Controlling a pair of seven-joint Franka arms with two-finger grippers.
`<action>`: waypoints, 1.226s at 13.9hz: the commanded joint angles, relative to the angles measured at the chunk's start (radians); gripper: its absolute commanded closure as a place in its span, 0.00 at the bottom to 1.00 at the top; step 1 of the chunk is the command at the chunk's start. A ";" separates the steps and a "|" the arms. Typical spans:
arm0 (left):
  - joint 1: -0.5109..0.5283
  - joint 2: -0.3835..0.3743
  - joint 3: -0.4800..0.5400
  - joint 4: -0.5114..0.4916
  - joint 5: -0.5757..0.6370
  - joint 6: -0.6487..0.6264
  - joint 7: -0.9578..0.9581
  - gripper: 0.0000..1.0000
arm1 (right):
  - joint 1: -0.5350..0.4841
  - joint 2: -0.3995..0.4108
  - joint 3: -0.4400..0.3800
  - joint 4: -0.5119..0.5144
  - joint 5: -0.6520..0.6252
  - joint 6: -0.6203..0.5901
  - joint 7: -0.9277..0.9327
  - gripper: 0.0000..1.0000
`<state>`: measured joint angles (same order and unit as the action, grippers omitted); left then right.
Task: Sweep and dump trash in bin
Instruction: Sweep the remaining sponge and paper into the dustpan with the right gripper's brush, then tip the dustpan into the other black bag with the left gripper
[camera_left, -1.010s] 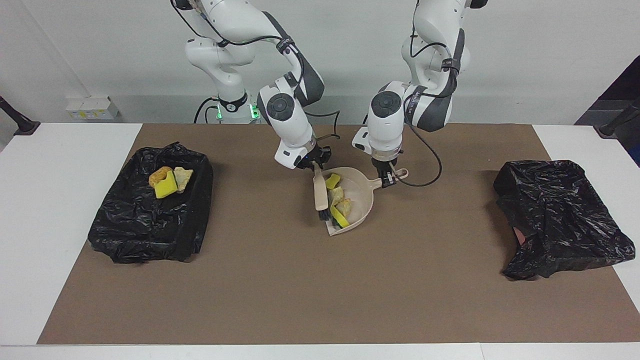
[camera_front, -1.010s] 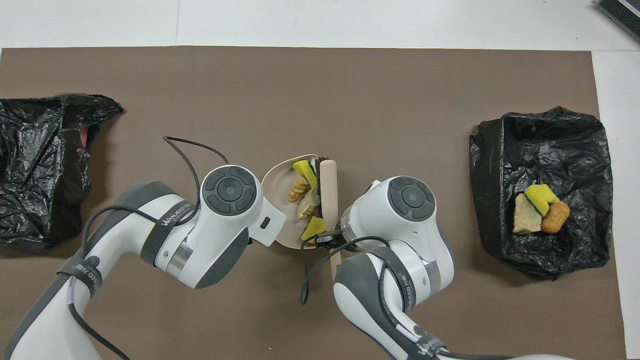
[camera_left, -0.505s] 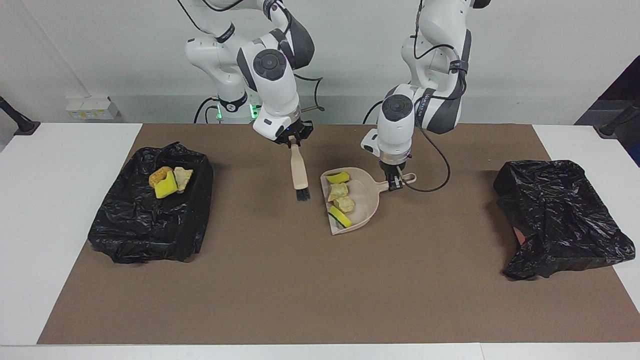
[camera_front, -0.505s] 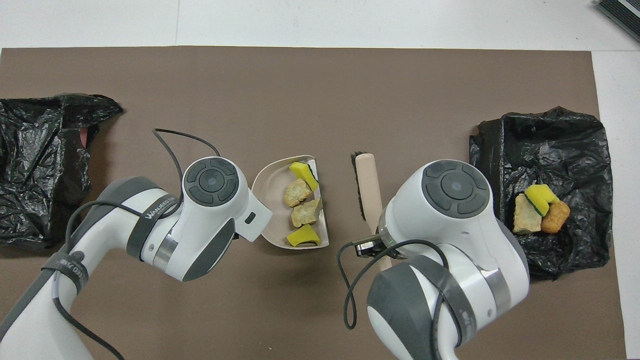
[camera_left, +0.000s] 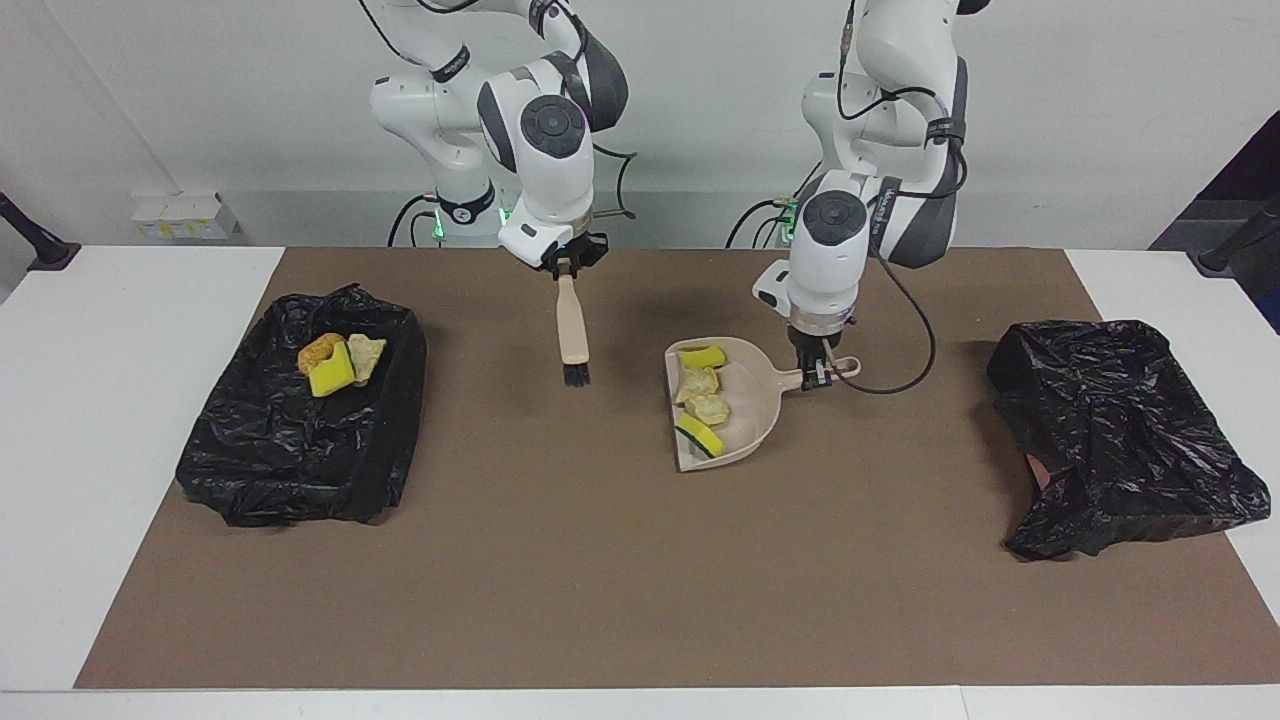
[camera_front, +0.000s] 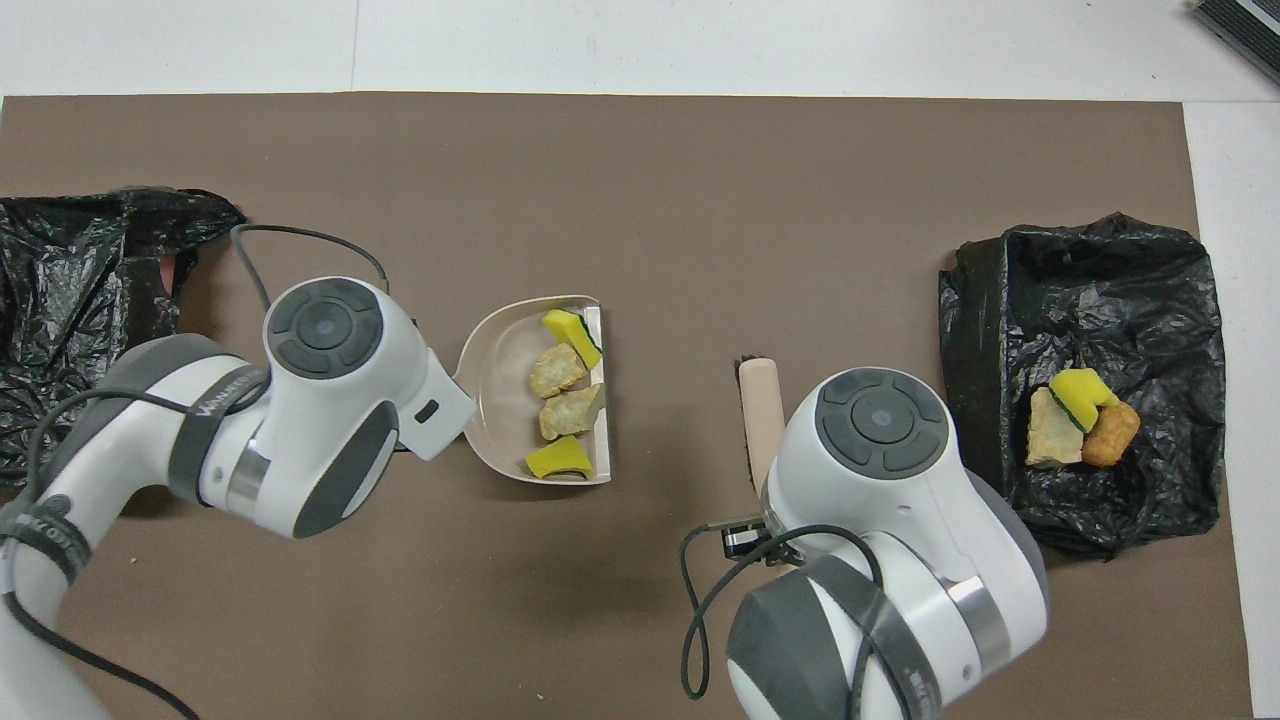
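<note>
My left gripper (camera_left: 816, 374) is shut on the handle of the beige dustpan (camera_left: 752, 396), over the middle of the brown mat. The pan holds several pieces of trash (camera_left: 706, 396): two yellow sponge pieces and two beige foam lumps, also seen in the overhead view (camera_front: 565, 395). My right gripper (camera_left: 566, 268) is shut on the handle of a beige brush (camera_left: 573, 335), which hangs bristles down over the mat, apart from the pan. More trash (camera_left: 332, 364), with the orange-brown lump, lies in the black-lined bin (camera_left: 300, 450). In the overhead view both grippers are hidden under their arms.
A second crumpled black bag (camera_left: 1120, 430) lies at the left arm's end of the table. The brown mat (camera_left: 600, 560) covers most of the white table. The bin (camera_front: 1080, 300) stands at the right arm's end.
My right gripper has lifted the brush out of the dustpan and carried it toward the right arm's end. My left gripper has moved the dustpan with its trash toward the left arm's end.
</note>
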<state>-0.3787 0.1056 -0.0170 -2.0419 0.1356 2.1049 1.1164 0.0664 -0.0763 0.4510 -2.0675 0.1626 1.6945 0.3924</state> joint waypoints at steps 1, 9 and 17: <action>0.088 -0.078 -0.006 -0.014 -0.042 -0.003 0.118 1.00 | 0.012 0.021 0.046 -0.020 0.066 0.026 0.127 1.00; 0.486 -0.141 0.003 0.094 -0.123 -0.135 0.546 1.00 | 0.036 0.274 0.247 -0.008 0.051 0.307 0.310 1.00; 0.810 -0.018 0.011 0.301 -0.116 -0.157 0.806 1.00 | 0.035 0.311 0.247 -0.048 0.028 0.352 0.290 1.00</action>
<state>0.4009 0.0221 0.0028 -1.8312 -0.0098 1.9716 1.8881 0.1121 0.2252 0.6869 -2.0960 0.2079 2.0017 0.6823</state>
